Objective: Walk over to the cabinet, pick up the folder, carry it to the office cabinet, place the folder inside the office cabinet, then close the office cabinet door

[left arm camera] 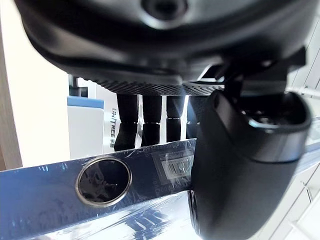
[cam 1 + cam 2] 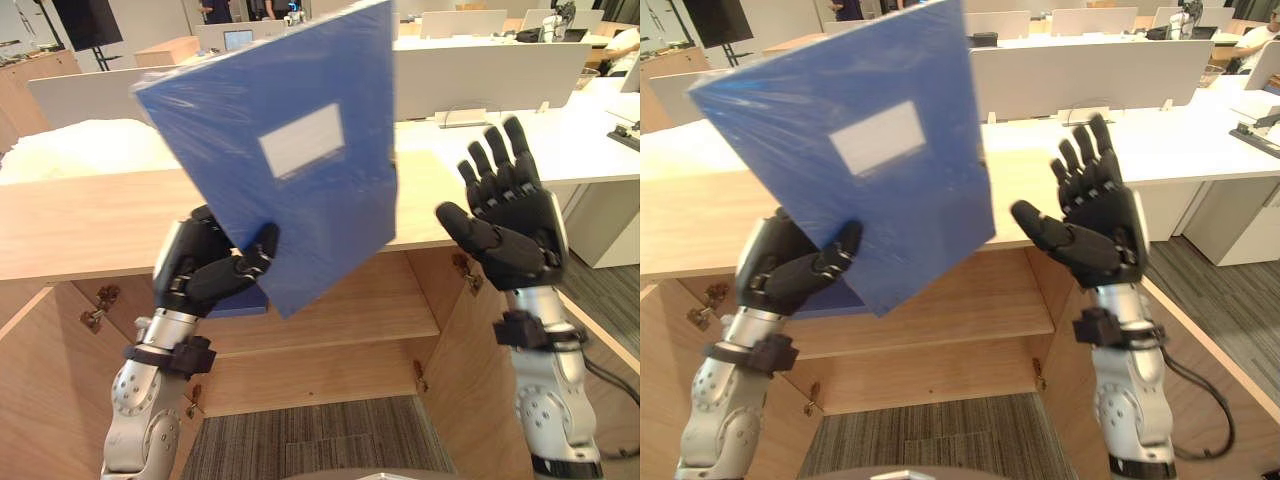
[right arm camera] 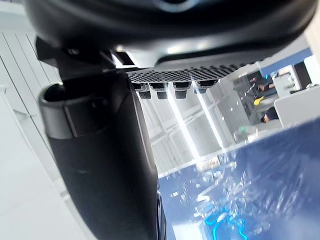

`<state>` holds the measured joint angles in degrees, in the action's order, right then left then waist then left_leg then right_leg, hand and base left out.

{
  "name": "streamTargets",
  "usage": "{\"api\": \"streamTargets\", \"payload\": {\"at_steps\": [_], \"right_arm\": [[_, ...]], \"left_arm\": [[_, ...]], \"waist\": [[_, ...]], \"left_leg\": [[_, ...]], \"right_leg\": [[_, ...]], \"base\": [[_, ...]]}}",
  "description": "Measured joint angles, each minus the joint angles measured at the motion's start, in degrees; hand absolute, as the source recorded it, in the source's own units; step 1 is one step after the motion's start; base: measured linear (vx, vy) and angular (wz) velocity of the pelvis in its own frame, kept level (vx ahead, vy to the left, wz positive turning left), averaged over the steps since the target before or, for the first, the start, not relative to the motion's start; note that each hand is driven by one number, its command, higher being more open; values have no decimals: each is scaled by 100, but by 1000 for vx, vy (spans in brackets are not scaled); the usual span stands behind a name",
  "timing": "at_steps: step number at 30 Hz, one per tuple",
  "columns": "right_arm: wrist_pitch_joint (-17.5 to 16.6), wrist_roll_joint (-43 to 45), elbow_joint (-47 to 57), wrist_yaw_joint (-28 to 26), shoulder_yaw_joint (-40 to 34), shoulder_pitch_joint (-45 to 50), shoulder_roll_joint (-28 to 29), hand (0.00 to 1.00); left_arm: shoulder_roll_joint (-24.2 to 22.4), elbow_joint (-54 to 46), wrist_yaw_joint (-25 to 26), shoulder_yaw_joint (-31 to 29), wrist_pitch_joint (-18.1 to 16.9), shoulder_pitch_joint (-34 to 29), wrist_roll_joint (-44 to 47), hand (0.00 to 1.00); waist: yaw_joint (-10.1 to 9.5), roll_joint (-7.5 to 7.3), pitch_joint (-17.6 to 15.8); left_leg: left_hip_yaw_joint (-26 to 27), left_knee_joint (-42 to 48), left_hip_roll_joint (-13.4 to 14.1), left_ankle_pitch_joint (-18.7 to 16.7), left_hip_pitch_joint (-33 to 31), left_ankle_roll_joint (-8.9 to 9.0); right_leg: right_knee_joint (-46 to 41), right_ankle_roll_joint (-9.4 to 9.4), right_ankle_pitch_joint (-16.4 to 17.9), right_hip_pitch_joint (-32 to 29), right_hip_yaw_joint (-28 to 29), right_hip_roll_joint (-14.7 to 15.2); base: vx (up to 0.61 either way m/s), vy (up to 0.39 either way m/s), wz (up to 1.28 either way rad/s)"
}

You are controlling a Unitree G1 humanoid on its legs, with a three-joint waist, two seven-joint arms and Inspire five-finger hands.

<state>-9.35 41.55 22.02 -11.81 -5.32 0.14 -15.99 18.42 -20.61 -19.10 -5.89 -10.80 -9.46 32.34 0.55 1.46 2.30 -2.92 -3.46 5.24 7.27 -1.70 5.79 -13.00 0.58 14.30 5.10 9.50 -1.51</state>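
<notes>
While in left robot hand (image 2: pixel 205 270), folder (image 2: pixel 330 230); wooden cabinet (image 2: pixel 90 230), desks (image 2: pixel 570 140) beyond

You have the folder (image 2: pixel 290 150) raised before the cabinet (image 2: pixel 80 225) top, its lower corner clasped in your left hand (image 2: pixel 205 265). Your right hand (image 2: pixel 510 225) stands to the folder's right, apart from it. Below both hands the cabinet gapes toward you, a shelf (image 2: pixel 340 320) inside it, a door (image 2: pixel 470 380) swung out at each side and carpet (image 2: pixel 300 440) between them; a desk (image 2: pixel 560 140) with a partition (image 2: pixel 480 75) lies behind.
</notes>
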Motion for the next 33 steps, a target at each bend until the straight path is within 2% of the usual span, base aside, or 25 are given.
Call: {"api": "streamTargets", "payload": {"at_steps": [5,9,14,20,21,27,28,30,33], "right_arm": [[-17,-70,-554,-4,338,-805,-551,100],[-9,-44,-1094,-97,885,-1360,-1202,100],[7,145,-1675,-352,1430,-2087,-2049,100],[16,202,-2103,-759,1829,-2663,-2503,100],[16,202,-2151,-790,1855,-2713,-2504,0],[25,447,-2457,-862,2614,-3230,-2930,0],[22,613,-2459,-882,2809,-3341,-3102,0],[12,847,-2459,-943,3144,-3499,-3411,0],[23,1027,-2425,-944,3596,-3567,-4032,0]], "left_arm": [[238,133,-295,128,6,221,497,0],[496,277,-485,410,10,405,884,0],[768,399,-557,469,10,528,1115,0],[996,447,-690,461,12,631,1329,0],[1006,451,-690,458,12,635,1336,0],[1247,506,-689,462,7,643,1484,0],[1324,564,-688,483,3,643,1592,100],[1509,705,-687,569,-54,643,1727,100],[2156,977,-683,1269,-244,643,1826,100]], "waist": [[-37,-24,12],[-114,-78,30],[-219,-98,38],[-327,-214,113],[-331,-223,119],[-361,-230,124],[-365,-233,127],[-370,-252,143],[-423,-351,228]], "left_leg": [[-94,-146,-28,123,41,-22],[-129,-148,-66,136,80,-39],[-138,-157,-71,172,79,-48],[-148,-156,-76,187,73,-55],[-148,-156,-77,189,74,-57],[-132,-175,-87,208,74,-73],[-125,-176,-87,210,74,-74],[-113,-163,-87,212,75,-72],[-111,-155,-90,214,70,-67]], "right_leg": [[1,0,0,18,-114,20],[18,0,0,90,-153,53],[21,0,0,96,-181,56],[29,-1,-2,98,-194,61],[29,-1,-2,99,-194,62],[45,20,-24,102,-193,76],[51,23,-33,102,-192,78],[58,24,-39,104,-188,81],[67,25,-40,112,-196,113]], "base": [[-60,-7,11],[-52,5,6],[-68,-3,2],[-53,-7,1],[-56,-4,0],[-62,1,-1],[-56,3,-2],[-45,-1,-2],[-13,-1,0]]}}
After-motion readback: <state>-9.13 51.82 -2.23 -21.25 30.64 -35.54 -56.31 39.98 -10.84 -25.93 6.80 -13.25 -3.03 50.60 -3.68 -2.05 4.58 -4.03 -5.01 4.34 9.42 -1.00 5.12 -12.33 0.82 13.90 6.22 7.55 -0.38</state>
